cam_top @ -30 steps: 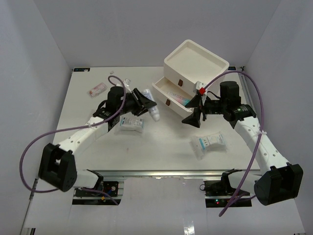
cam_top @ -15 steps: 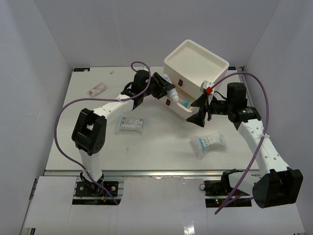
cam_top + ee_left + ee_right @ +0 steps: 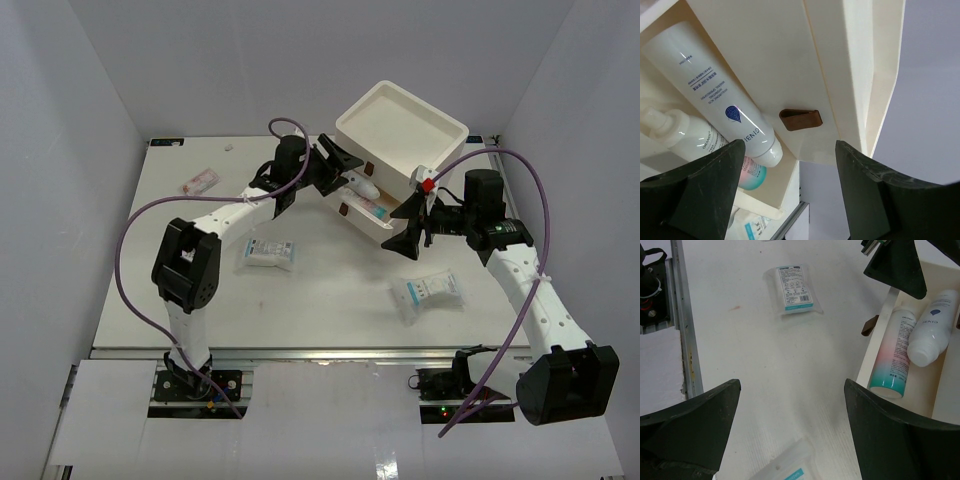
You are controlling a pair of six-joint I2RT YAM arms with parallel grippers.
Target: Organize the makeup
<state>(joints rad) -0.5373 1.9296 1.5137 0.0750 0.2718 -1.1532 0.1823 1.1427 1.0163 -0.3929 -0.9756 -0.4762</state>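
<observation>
Nearest the bases, a white packet [image 3: 428, 292] lies flat on the table [image 3: 330, 310], long axis roughly across the view. It sits just nearward of the right gripper [image 3: 405, 225], whose jaws stand wide apart and empty, so that arm is judged the nearer for it. A second packet [image 3: 268, 252] lies well to the left. Farther back, the left gripper [image 3: 345, 172] hangs over the open drawer [image 3: 365, 220], jaws apart, with the white tube [image 3: 362, 186] lying inside, clear of its fingers.
</observation>
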